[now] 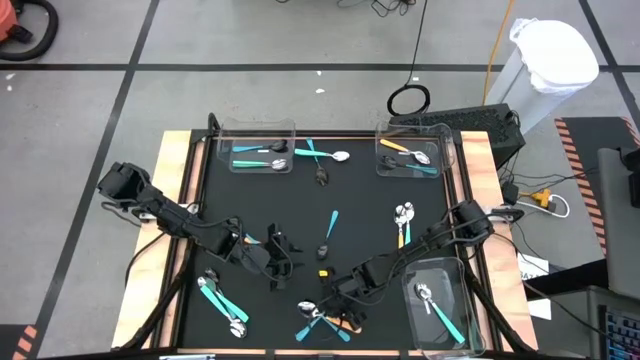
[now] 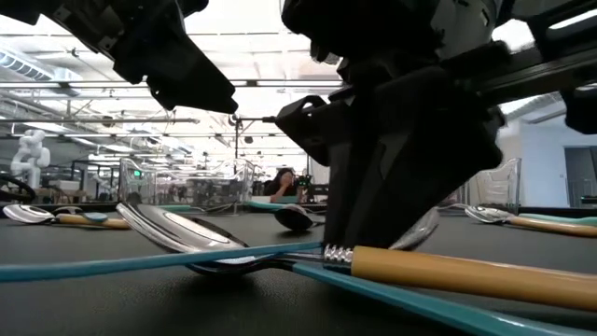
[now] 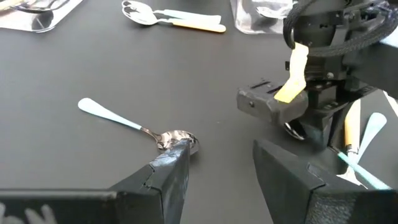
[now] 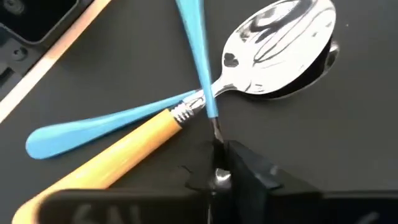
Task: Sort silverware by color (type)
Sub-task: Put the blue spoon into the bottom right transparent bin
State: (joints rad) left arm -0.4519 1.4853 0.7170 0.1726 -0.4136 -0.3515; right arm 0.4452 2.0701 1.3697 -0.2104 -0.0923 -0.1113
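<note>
At the table's near edge the right gripper [image 1: 338,305] sits low over a crossed pile of silverware: a teal-handled spoon [image 4: 277,46], a light-blue handle [image 4: 93,127] and an orange-yellow handle [image 4: 118,158] all overlap at one spot. In the right wrist view its dark fingers [image 4: 249,177] look closed on a thin metal neck just beneath that crossing, though which utensil the neck belongs to cannot be made out.

The risk, judged from this tangle, is that lifting one piece drags or flips its neighbours, because the handles lie across each other; a thin neck could also slip out of the pinch and drop.

A little farther in, the left gripper [image 1: 272,258] hovers with its fingers [image 3: 168,177] spread apart and empty, just beside a light-blue-handled spoon [image 3: 134,124] lying alone on the black mat [image 1: 370,200].

Beyond that, loose spoons lie mid-table and at the right edge. A clear bin [image 1: 440,305] at the near right holds teal pieces, and two clear bins at the far side hold more.

In the low view the right gripper blocks only the middle of the pile, and the far bins' contents are too small to sort by colour.
</note>
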